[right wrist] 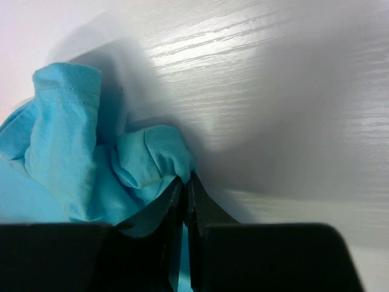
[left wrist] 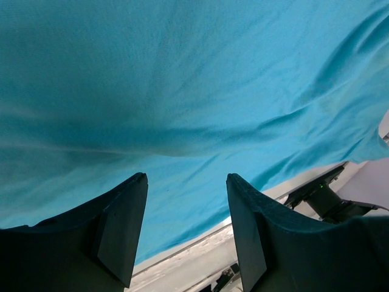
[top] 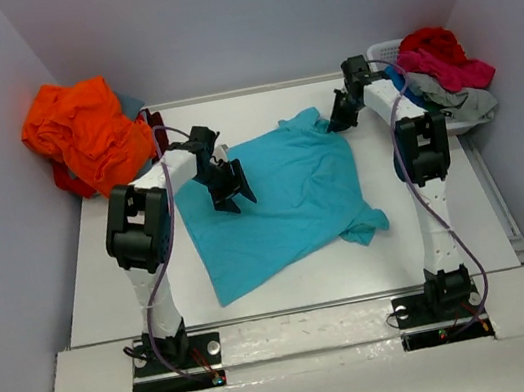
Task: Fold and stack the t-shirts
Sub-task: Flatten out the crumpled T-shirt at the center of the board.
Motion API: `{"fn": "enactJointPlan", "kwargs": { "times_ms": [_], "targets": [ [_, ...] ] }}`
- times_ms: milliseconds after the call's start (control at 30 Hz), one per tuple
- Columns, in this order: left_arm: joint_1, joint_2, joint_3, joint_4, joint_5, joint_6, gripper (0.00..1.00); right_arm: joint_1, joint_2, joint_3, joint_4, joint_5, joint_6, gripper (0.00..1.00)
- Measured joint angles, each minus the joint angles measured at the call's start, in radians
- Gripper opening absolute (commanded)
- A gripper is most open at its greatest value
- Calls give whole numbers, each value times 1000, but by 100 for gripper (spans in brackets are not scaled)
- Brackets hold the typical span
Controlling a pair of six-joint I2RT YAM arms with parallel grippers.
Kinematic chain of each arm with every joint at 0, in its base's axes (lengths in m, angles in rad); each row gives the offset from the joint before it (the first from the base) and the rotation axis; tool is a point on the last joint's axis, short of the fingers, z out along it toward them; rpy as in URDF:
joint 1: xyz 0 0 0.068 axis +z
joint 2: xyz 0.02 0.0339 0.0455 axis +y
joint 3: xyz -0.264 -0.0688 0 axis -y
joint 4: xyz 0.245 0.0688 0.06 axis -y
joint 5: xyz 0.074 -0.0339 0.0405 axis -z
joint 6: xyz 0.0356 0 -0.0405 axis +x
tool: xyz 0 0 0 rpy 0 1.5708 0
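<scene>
The white table (top: 105,285) carries a turquoise t-shirt (top: 283,197) spread flat at its centre. At 10 o'clock lie crumpled orange t-shirts (top: 83,131). At 2 o'clock the white basket (top: 381,51) holds a red t-shirt (top: 440,53) over a light grey t-shirt (top: 459,102) (heaped above the rim). The left gripper (left wrist: 187,179), fingers spread wide and empty, hangs over the turquoise cloth. The right gripper (right wrist: 185,179) is pinched tight on that shirt's bunched 1 o'clock corner.

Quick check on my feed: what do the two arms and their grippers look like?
The left arm and right arm have white links with bulky black joint housings, bolted on black base plates. A thin purplish cable runs along each. The left gripper and right gripper are black, with broad wedge-shaped fingers.
</scene>
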State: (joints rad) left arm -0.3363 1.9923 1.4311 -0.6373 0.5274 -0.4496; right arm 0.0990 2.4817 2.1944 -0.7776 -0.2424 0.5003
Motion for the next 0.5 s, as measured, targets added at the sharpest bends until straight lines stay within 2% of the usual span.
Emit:
{"fn": "enactJointPlan", "kwargs": {
  "times_ms": [233, 500],
  "targets": [
    [0, 0, -25, 14, 1, -5, 66, -1, -31, -68, 23, 20, -3, 7],
    [32, -40, -200, 47, 82, -77, 66, -3, -64, -101, 11, 63, -3, 7]
  ]
}}
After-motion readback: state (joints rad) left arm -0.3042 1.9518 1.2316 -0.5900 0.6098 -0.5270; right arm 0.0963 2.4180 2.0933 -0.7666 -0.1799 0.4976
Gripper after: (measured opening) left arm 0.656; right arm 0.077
